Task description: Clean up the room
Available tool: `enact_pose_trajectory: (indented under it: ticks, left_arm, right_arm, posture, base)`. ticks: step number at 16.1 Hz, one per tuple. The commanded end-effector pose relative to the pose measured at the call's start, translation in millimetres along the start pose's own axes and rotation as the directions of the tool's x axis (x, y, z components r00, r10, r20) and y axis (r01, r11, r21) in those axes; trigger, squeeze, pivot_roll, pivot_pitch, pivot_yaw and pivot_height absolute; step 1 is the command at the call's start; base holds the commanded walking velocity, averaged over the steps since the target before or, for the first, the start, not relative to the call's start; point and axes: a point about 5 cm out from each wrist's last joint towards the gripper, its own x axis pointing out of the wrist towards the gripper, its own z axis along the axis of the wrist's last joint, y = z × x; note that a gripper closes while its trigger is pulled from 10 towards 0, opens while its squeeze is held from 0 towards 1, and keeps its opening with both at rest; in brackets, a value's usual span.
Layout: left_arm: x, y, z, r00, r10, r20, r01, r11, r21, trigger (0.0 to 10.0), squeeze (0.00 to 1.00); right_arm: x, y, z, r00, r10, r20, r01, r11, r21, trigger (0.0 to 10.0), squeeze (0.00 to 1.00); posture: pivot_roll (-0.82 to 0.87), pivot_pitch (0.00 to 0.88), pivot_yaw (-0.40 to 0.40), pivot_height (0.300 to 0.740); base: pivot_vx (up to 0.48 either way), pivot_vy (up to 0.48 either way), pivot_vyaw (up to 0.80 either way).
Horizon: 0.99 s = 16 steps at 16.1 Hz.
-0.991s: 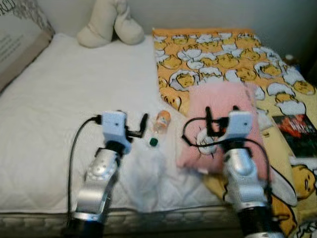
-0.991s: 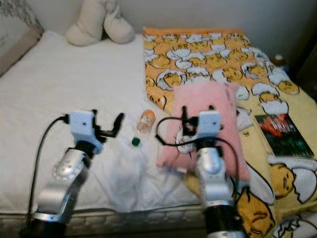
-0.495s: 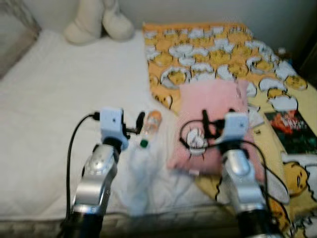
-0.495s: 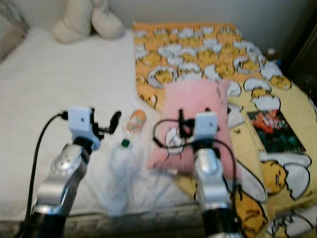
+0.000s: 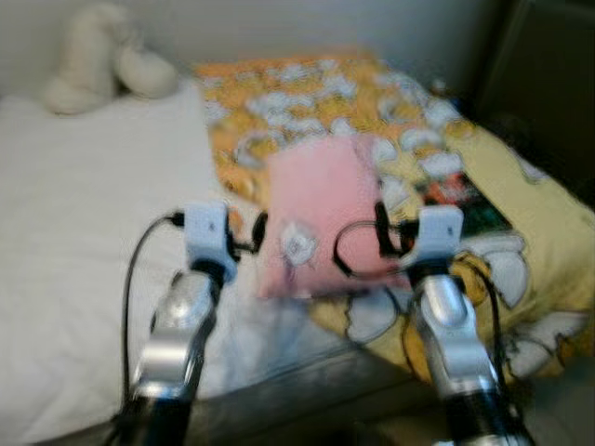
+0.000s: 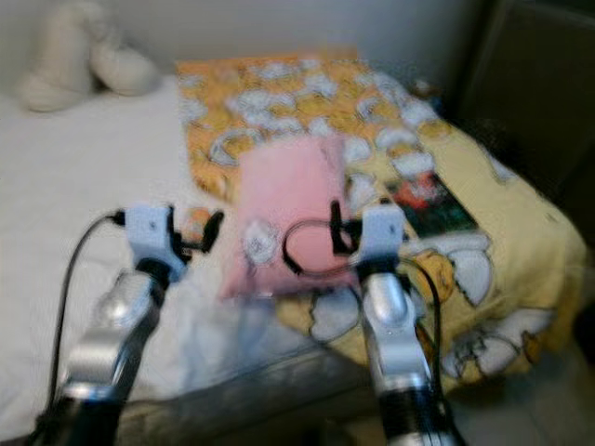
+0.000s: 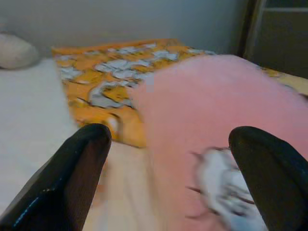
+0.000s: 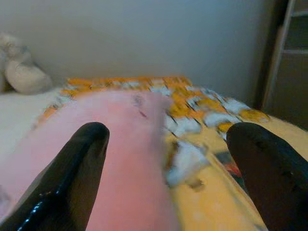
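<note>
Grippers hover spread and empty above the bed edge, left gripper [image 5: 249, 243] beside the pink pillow [image 5: 311, 212] and right gripper [image 5: 383, 240] over it, apparently still choosing a target; next comes steadying and reaching down.

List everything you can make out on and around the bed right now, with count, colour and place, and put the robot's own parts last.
Bed: one, white cover, across the left of the head views.
Blanket: one, orange and yellow with a white cartoon print, over the bed's right side.
Pink cushion: one, pink with a small white motif, lying on the blanket's near edge between the two arms.
Plush toy: one, cream, at the far left of the bed by the wall.
Book: one, dark with red, blurred, on the blanket right of the cushion.
Dark furniture: one, far right.
Left gripper: fingers open, above the cushion's left edge.
Right gripper: fingers open, over the cushion.
</note>
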Motion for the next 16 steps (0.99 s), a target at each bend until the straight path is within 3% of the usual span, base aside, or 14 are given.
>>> enact_pose_trajectory:
  ticks: [1,8,16]
  left_arm:
    - [-0.4,9.7,-1.5,0.999,0.034,-0.014,-0.034,0.999,0.015,10.0,0.00]
    - [3.3,7.0,3.9,1.000,-0.010,0.007,0.010,0.999,0.032,10.0,0.00]
    - [6.0,8.8,3.3,1.000,0.018,0.006,-0.018,0.999,0.048,10.0,0.00]
  right_arm:
    - [2.6,5.2,5.9,1.000,0.015,0.024,-0.015,1.000,0.007,10.0,0.00]
    - [2.4,7.4,4.2,1.000,0.021,0.018,-0.021,1.000,-0.001,10.0,0.00]
    - [3.9,6.0,5.4,0.999,0.019,0.026,-0.019,1.000,-0.006,10.0,0.00]
  posture:
    - [-0.05,0.000,0.037,0.740]
    - [-0.05,0.000,0.041,0.740]
    - [-0.05,0.000,0.037,0.740]
  base:
    - [0.000,0.480,0.00]
    - [0.000,0.471,0.00]
    - [0.000,0.000,0.00]
